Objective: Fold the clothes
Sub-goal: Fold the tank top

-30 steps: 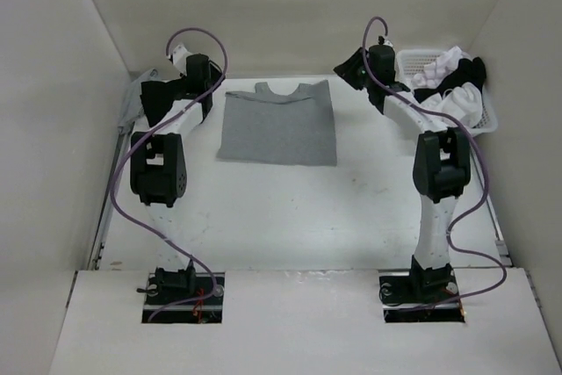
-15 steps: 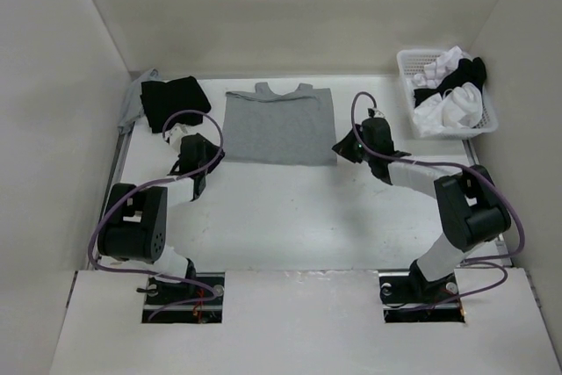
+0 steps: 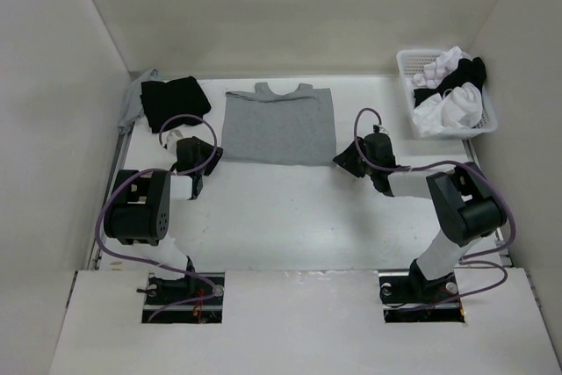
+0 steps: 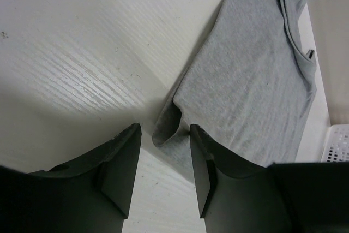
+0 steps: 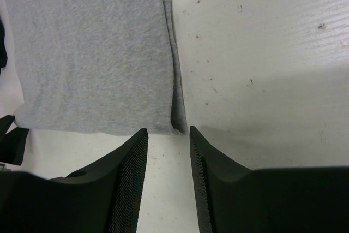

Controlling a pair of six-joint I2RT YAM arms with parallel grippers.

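Both arms have pulled back from the far side of the table, where they reached a second ago, and now sit low at the near hem of the grey top (image 3: 279, 125). The left gripper (image 4: 164, 135) stands released, its fingers apart with the curled near-left corner of the hem lying in the gap, not yet pinched. The right gripper (image 5: 166, 133) is released too, its fingertips just short of the near-right corner, which shows a doubled edge running away along the right side.

The grey top lies flat on the table (image 3: 281, 208), toward the far middle, neckline at the far end and hem near. Its outline has changed only at the far-right corner, which has dropped flat over the last second. It reads as a neat rectangle with straight sides, so the flared sides are probably tucked in already; that is a judgement from the shape and the layered right edge. No crosswise fold shows yet, so the hem must still be carried to the neckline, and both corners still need gripping.

Left of the top sits a black folded garment (image 3: 174, 98), apparently finished. At the far right a white basket (image 3: 404, 78) holds bundled white and black clothes (image 3: 448, 98).
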